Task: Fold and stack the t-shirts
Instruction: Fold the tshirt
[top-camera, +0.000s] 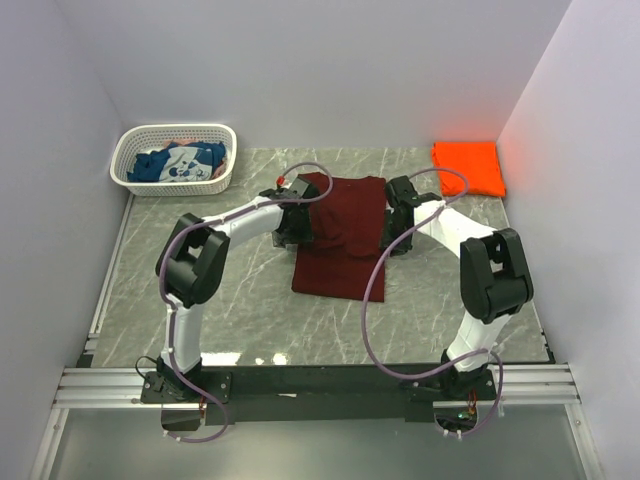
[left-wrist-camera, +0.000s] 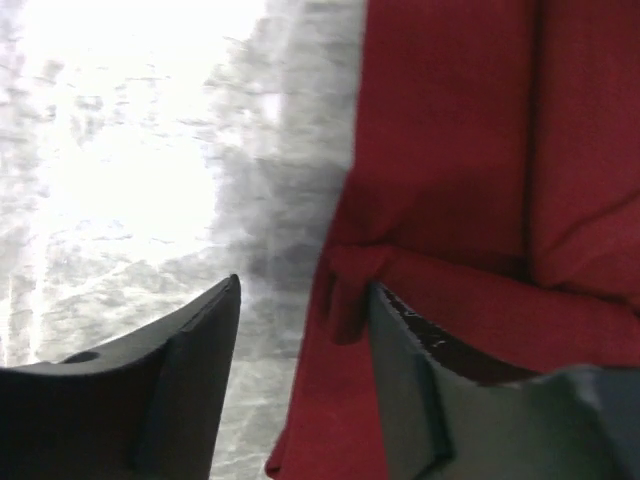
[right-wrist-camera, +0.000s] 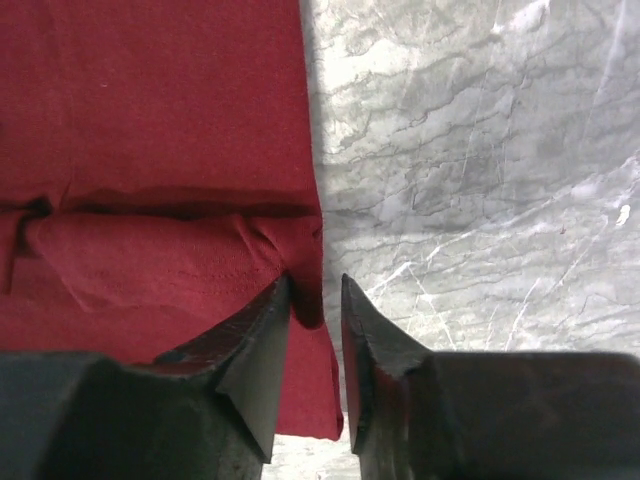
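The dark maroon t-shirt (top-camera: 338, 240) lies spread on the marble table, both sleeves folded in. My left gripper (top-camera: 291, 226) is low at its left edge and open; in the left wrist view (left-wrist-camera: 305, 290) a bunched fold of the maroon t-shirt (left-wrist-camera: 345, 295) sits between the fingers, near the right one. My right gripper (top-camera: 396, 226) is at the right edge, open by a narrow gap (right-wrist-camera: 315, 283); a maroon t-shirt corner (right-wrist-camera: 308, 300) rests against the left finger. The orange t-shirt (top-camera: 468, 166) lies folded at the back right. The blue t-shirt (top-camera: 178, 161) sits in the basket.
The white lattice basket (top-camera: 174, 134) stands at the back left corner. White walls close in the table on three sides. Bare marble (top-camera: 240, 300) shows in front of the maroon shirt and to its left.
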